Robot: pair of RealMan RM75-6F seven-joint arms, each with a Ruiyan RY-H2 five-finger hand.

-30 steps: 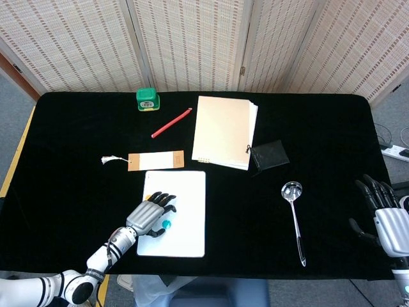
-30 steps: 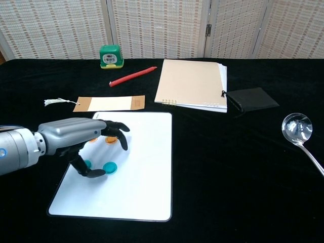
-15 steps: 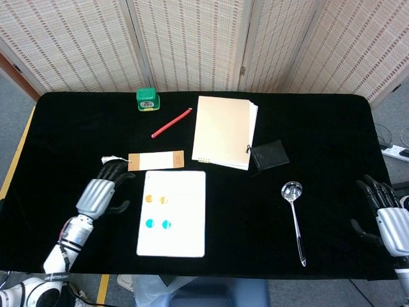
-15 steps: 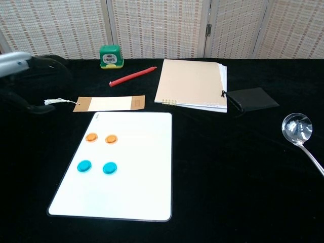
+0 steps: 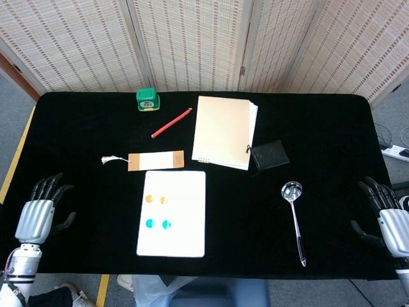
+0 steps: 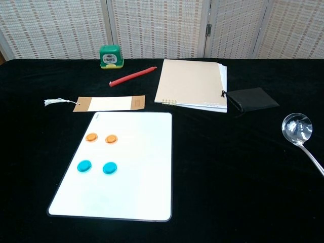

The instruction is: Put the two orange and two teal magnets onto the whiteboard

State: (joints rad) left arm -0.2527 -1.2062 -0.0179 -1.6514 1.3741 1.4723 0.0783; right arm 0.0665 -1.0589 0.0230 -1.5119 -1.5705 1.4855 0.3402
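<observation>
Magnets: two orange magnets (image 6: 101,137) and two teal magnets (image 6: 96,167) all sat on the whiteboard (image 6: 136,172), orange pair side by side in the upper left part, teal pair side by side just below them; none touched another.
Whiteboard: lay flat on the desk (image 6: 238,167), near the front edge, left of centre.
Change: a second ago your left hand (image 5: 39,214) was over the board, fingers by the teal pair; half a second ago it was off to the board's left; now you had it back at the desk's left front edge, well apart from the board. Magnets did not shift between those views.
Meaning: judged done, four of four placed, nothing left to pick.
Left fingers: spread, holding nothing.
Right hand (image 5: 390,220): at the right front edge of the desk, fingers spread, holding nothing; barely moved.
Chest view: neither hand showed.
Counts, task: orange magnets 2, teal magnets 2, whiteboard 1.
Counts, rest: one tan notebook (image 6: 191,84), one red pencil (image 6: 133,76), one green box (image 6: 111,56), one tasselled bookmark (image 6: 104,104), one black pouch (image 6: 251,98), one metal ladle (image 6: 299,132).
</observation>
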